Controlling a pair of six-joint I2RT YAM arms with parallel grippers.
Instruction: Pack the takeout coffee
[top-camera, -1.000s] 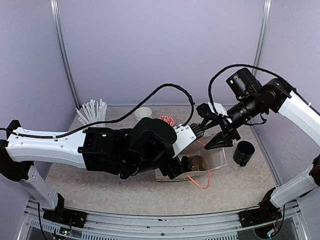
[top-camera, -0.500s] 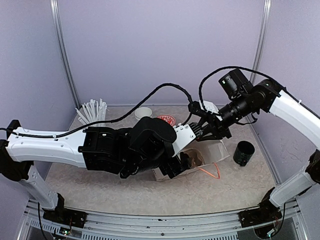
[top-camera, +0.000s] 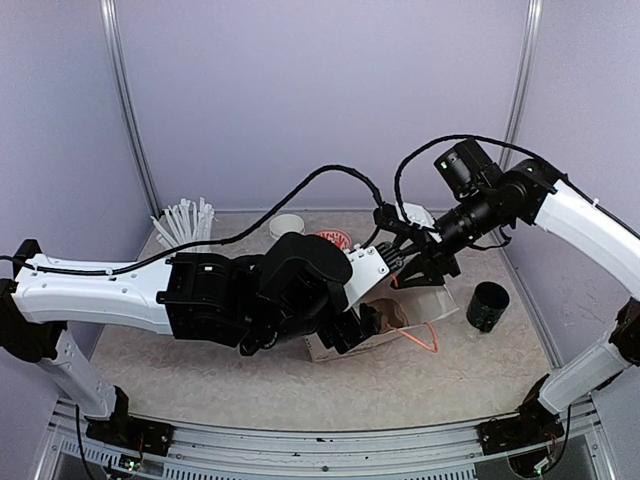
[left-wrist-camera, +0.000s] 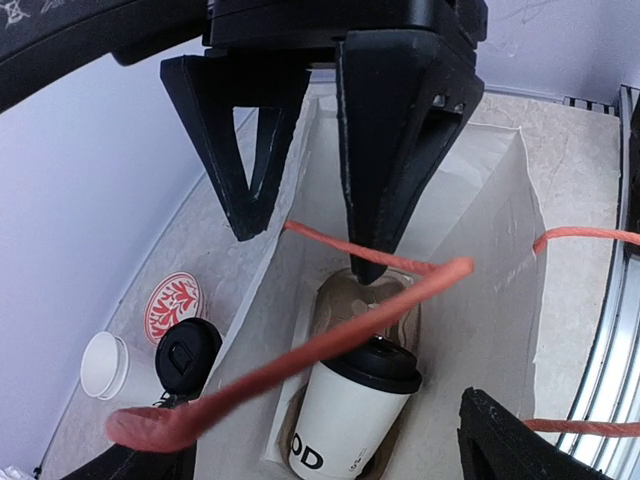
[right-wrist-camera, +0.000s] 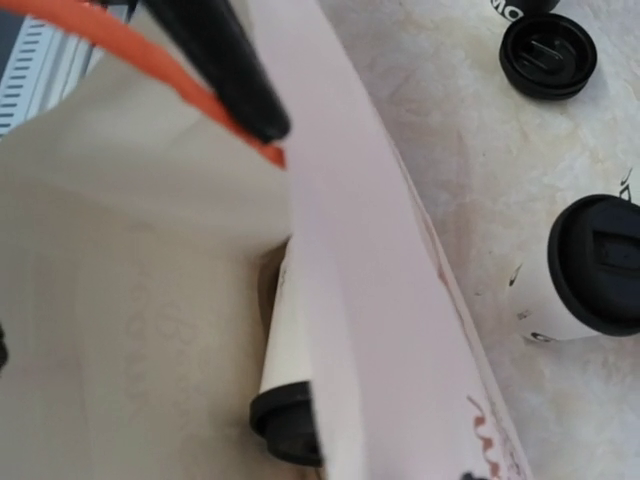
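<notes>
A white paper bag with orange handles stands open between my arms. Inside it one takeout coffee cup, white with a black lid, sits in a brown carrier tray; it also shows in the right wrist view. Two more lidded cups stand outside the bag's wall. My right gripper is open astride the bag's far wall, with one finger inside on a handle. My left gripper is open over the bag's mouth, and a handle runs across between its fingers.
A black cylindrical pot stands right of the bag. White straws stand at the back left. A lidless white cup and a red-patterned disc lie behind the bag. The left arm lies across the table's middle.
My right gripper has moved left and down onto the bag's far wall. The bag's mouth has changed shape and its handle has shifted. The left arm has stayed put.
</notes>
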